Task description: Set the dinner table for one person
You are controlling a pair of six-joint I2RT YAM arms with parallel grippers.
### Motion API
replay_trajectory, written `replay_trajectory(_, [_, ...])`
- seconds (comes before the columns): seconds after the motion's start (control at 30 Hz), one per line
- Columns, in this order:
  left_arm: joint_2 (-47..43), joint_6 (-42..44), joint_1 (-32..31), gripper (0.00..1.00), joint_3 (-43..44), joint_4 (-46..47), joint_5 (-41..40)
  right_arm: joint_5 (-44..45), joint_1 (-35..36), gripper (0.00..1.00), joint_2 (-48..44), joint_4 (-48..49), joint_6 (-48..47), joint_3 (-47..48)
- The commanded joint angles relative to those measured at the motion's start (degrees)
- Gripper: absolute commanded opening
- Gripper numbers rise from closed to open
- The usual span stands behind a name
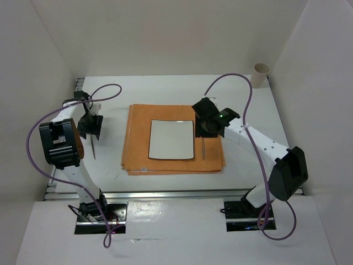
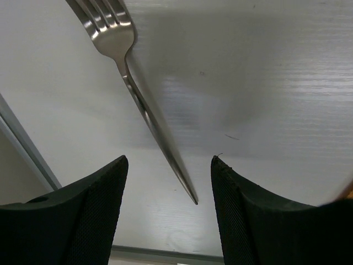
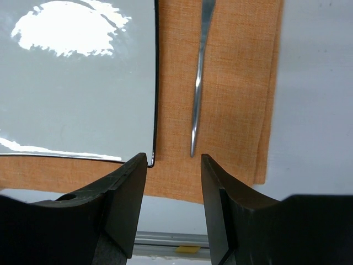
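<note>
I am looking down on the desk (image 1: 165, 88), which is stretching out from the arm bases to the far white walls and carrying everything here. An orange placemat (image 1: 138, 138) is lying near its middle, with a square white plate (image 1: 172, 139) sitting on top of the cloth. A slim metal utensil (image 3: 198, 88) is lying on the placemat just right of the plate, apart from its dark rim. My right claw (image 3: 174, 155) is hovering over that utensil, fingers spread and gripping nothing. To the left of the placemat, a fork (image 2: 146, 105) is resting on the bare desk, tines pointing away from the wrist camera. My left claw (image 2: 169, 158) is hanging over the middle of the handle, also spread wide and empty. A paper cup (image 1: 261, 74) is standing at the far right corner.
</note>
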Motion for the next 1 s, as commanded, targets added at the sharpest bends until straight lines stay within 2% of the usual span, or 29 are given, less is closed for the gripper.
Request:
replay_trajectory(0.0, [1.0, -1.91, 0.16, 0.69, -0.58, -1.88, -2.85, 3.65, 0.58, 0.52, -2.9, 0.9, -1.21, -0.81])
replay_trajectory(0.17, [2.14, -1.91, 0.16, 0.68, -4.91, 0.68, -5.33, 4.27, 0.58, 0.54, -3.96, 2.92, -3.05, -2.04])
replay_trajectory(0.3, [5.13, -1.91, 0.16, 0.56, -5.44, 1.29, -4.72, 3.75, -0.56, 0.54, -4.48, 4.33, -3.58, -2.04])
replay_trajectory(0.43, [8.12, -1.91, 0.16, 0.33, -4.57, 1.29, -2.79, 3.75, -1.09, 0.54, -5.19, 4.33, -3.58, -2.57])
replay_trajectory(0.47, [9.17, -1.91, 0.16, 0.12, -4.04, 1.29, -1.39, 3.75, -1.09, 0.54, -5.8, 4.33, -3.58, -2.57])
replay_trajectory(0.5, [9.18, -2.52, 0.68, 0.0, -3.07, 0.68, -0.6, 3.75, -1.09, 0.54, -6.41, 4.33, -3.58, -2.57])
replay_trajectory(0.67, [9.0, -3.67, 0.68, 0.0, -1.57, 0.15, 4.41, 3.75, -1.61, 0.54, -8.17, 3.81, -2.53, -3.1])
replay_trajectory(0.97, [-6.97, -8.85, 0.68, 0.0, 5.45, -2.48, 14.26, 3.75, -1.62, 0.54, -9.85, 2.66, -0.86, -2.05])
